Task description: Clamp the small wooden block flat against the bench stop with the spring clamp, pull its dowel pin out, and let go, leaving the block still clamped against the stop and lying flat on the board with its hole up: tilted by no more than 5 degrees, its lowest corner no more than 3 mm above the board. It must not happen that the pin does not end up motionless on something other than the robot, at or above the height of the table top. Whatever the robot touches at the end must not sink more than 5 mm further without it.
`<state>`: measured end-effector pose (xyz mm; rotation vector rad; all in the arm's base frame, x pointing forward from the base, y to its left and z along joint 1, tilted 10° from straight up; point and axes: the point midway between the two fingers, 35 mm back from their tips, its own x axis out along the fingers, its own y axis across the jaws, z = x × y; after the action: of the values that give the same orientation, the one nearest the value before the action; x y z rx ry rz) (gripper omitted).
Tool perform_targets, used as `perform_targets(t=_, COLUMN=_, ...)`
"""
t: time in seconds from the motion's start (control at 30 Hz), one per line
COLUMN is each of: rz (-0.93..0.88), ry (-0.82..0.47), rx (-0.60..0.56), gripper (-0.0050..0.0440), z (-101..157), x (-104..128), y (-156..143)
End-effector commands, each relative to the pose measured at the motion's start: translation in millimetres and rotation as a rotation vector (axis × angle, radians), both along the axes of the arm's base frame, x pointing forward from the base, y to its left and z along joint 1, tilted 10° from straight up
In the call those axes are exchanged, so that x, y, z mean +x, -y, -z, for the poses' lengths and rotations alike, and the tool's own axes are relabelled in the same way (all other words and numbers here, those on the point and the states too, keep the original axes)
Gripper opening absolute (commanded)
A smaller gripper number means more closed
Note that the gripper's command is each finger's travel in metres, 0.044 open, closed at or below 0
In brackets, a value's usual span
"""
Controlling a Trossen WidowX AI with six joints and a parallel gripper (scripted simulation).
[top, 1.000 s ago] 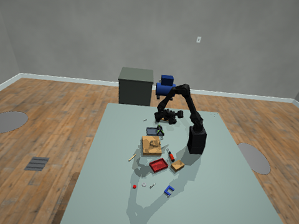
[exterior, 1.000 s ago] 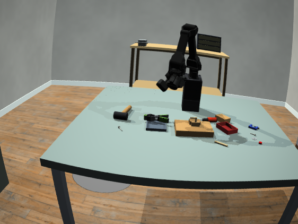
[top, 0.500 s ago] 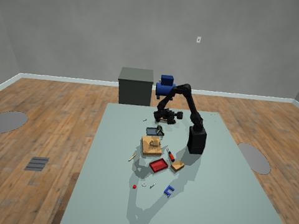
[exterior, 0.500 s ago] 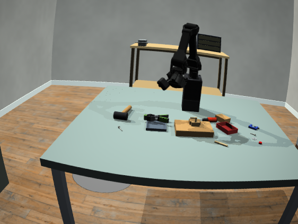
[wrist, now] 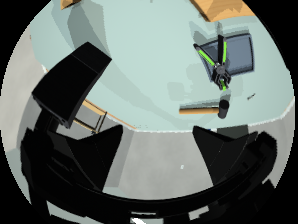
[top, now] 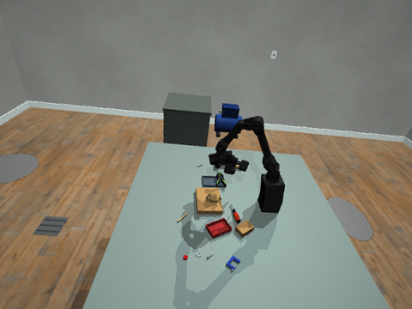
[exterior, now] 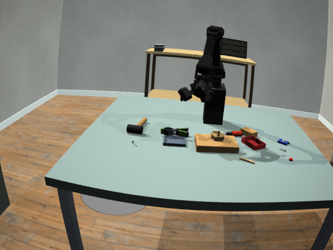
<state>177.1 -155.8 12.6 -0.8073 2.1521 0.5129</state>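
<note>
The spring clamp (top: 220, 180) (exterior: 182, 132) (wrist: 220, 70), black with green handles, lies partly over a shallow grey tray. The small wooden block and bench stop form a low cluster (top: 213, 197) (exterior: 217, 136) on the wooden board (top: 209, 210) (exterior: 217, 147); the two are hard to tell apart. Whether a pin stands in the block is too small to tell. A loose pale dowel (top: 182, 217) (exterior: 247, 160) lies on the table beside the board. My gripper (wrist: 159, 129) is open and empty, high over the table beyond the clamp, away from the board.
A mallet (exterior: 135, 128) (wrist: 223, 109) lies near the clamp. The grey tray (top: 206, 181) (exterior: 175, 145) is beside the board. A red tray (top: 218, 228) (exterior: 253, 143), screwdriver (top: 237, 217) (exterior: 236, 133) and wooden piece (top: 245, 228) (exterior: 249, 132) lie on the board's other side, with a blue part (top: 230, 261) farther off.
</note>
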Motion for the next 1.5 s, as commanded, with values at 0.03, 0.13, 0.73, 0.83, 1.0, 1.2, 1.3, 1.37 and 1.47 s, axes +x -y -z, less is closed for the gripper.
perform_targets(t=0.03, rz=0.058, ry=0.107, rx=-0.016, gripper=0.0440, z=1.8, x=15.2, y=-8.7)
perform_targets(t=0.13, rz=0.094, ry=0.164, rx=-0.022, gripper=0.0440, z=3.8, x=23.4, y=-14.2)
perform_targets(t=0.73, rz=0.305, ry=0.446, rx=-0.008, gripper=0.0440, z=11.4, x=67.9, y=-45.6)
perform_targets(t=0.83, rz=0.319, ry=0.462, rx=-0.005, gripper=0.0440, z=11.7, x=70.6, y=-47.7)
perform_targets(t=1.0, rz=0.389, ry=0.540, rx=0.015, gripper=0.0440, z=12.6, x=84.5, y=-58.5)
perform_targets(t=1.2, rz=0.475, ry=0.628, rx=0.047, gripper=0.0440, z=12.5, x=101.0, y=-72.3)
perform_targets(t=1.3, rz=0.519, ry=0.668, rx=0.067, gripper=0.0440, z=12.0, x=109.1, y=-79.5)
perform_targets(t=1.37, rz=0.519, ry=0.668, rx=0.067, gripper=0.0440, z=12.0, x=109.1, y=-79.5)
perform_targets(t=1.47, rz=0.562, ry=0.706, rx=0.089, gripper=0.0440, z=11.1, x=117.1, y=-87.0)
